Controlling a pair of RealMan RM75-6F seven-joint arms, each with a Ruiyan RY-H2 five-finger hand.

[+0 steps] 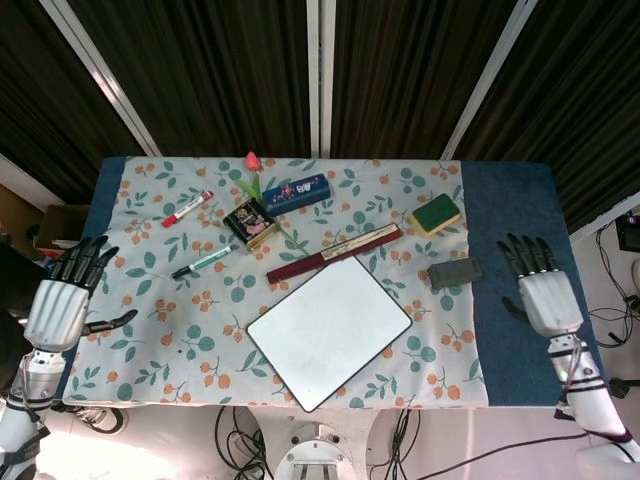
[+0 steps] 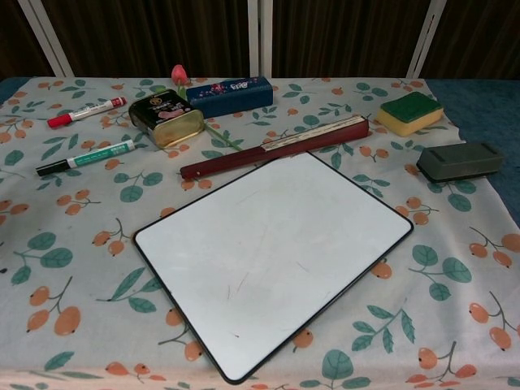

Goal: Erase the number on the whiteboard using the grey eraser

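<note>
The whiteboard lies near the table's front edge, its surface blank with only faint smudges. The grey eraser rests on the floral cloth at the right, free of any hand. My right hand hovers over the blue cloth to the right of the eraser, fingers spread and empty. At the table's left edge my left hand is also spread and empty. Neither hand shows in the chest view.
A dark red folded fan lies just behind the board. A green-and-yellow sponge, blue box, tin, pink tulip, red marker and green marker lie further back.
</note>
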